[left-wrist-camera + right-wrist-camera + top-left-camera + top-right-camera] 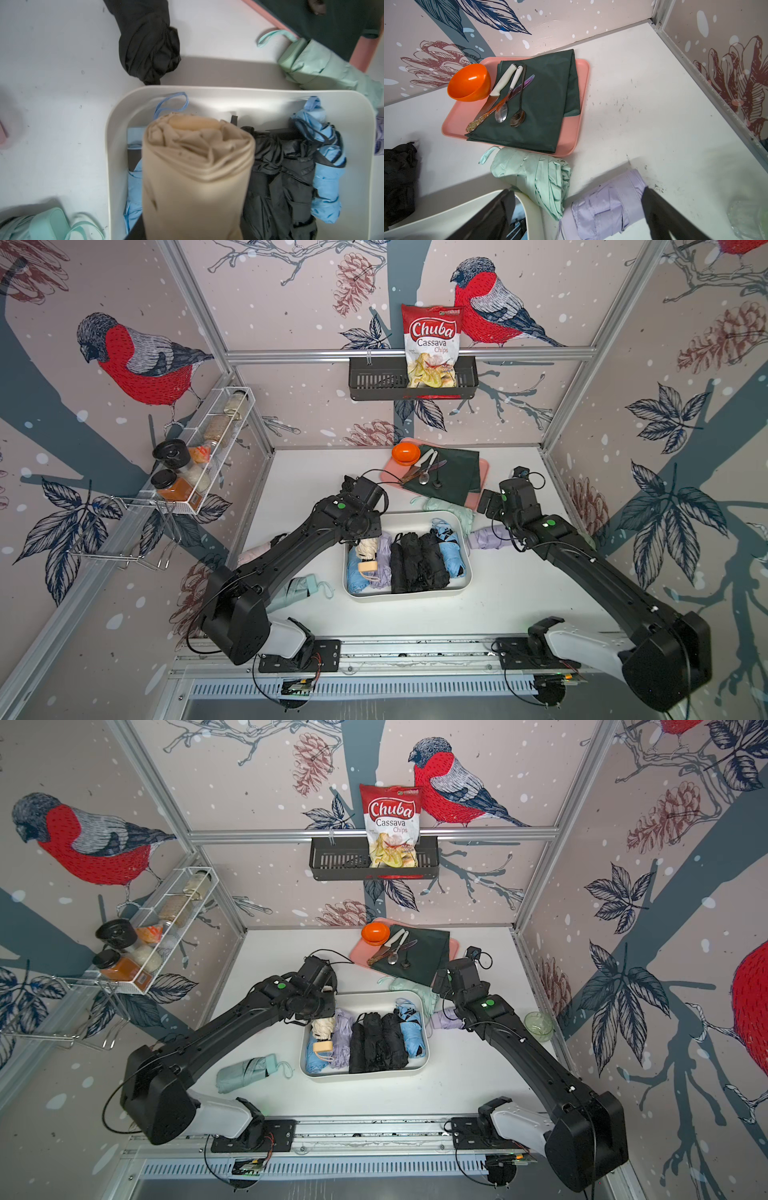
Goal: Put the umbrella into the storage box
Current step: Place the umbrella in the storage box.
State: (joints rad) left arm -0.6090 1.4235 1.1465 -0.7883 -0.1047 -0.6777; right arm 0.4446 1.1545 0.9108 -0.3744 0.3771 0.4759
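Beige fabric, rolled tight, marks the piece in play: the beige umbrella hangs at the 9 o'clock end of the storage box, clamped near its upper end by the left fingers; its handle end points toward 6 o'clock and dips over a light blue umbrella that lies in the box; whether the two touch I cannot tell. The black umbrellas fill the middle of the box, all laid along the 12-to-6 line. The right fingers stand wide apart with nothing between them, hovering over a lilac umbrella that lies on the bench just off the box's 3 o'clock wall.

The step in hand looks like the set-down, and it seems close to done; what remains is a tidy release. To do it well, I would bring the tilted roll level, so it lies parallel with its neighbours rather than propped on one end. I would ease it down until the blue one beneath takes its weight, and only then part the fingers. The walls are low and this piece rides on a second layer, so a drop from height could send it rolling over the 9 o'clock rim. A straight lift afterwards should keep the fingers from snagging loose fabric or a strap.
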